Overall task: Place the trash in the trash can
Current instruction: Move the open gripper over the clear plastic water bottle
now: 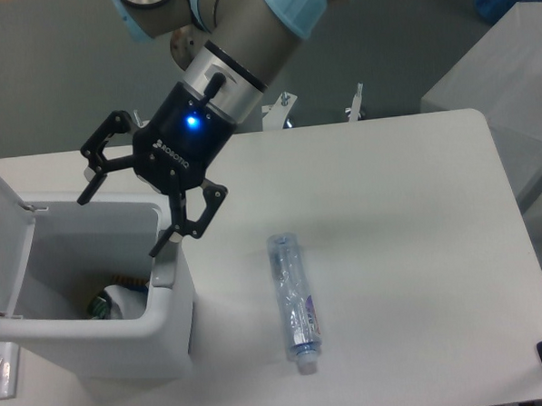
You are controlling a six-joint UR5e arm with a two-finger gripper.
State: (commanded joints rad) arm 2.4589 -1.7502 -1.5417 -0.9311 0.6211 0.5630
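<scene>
Here I see the white table (399, 214) filling most of the view, with the robot arm (244, 41) coming in from the top. The arm has a grey body with light blue joint covers, and a blue light shines on the wrist.

Next in size is the trash can (164, 322), a white rectangular bin standing at the left edge of the table. Its hinged lid (0, 235) stands open and upright on the far left side, and a grey latch tab (163, 272) sits on the wall that faces the bottle.

The gripper (122, 224) hangs over the open bin, near its right wall. Its 2 black fingers are spread wide apart, 1 tip above the back rim and the other tip just above the latch tab, and I see nothing between them.

On the table to the right of the bin, apart from it, lies the bottle (292, 297). It is clear plastic with a bluish label, lying flat, with its white cap toward the front edge of the table.

Inside the bin, at the bottom, I see the wrapper (122, 302) as a small pale crumpled piece beside something green, but I cannot tell the details there.
</scene>
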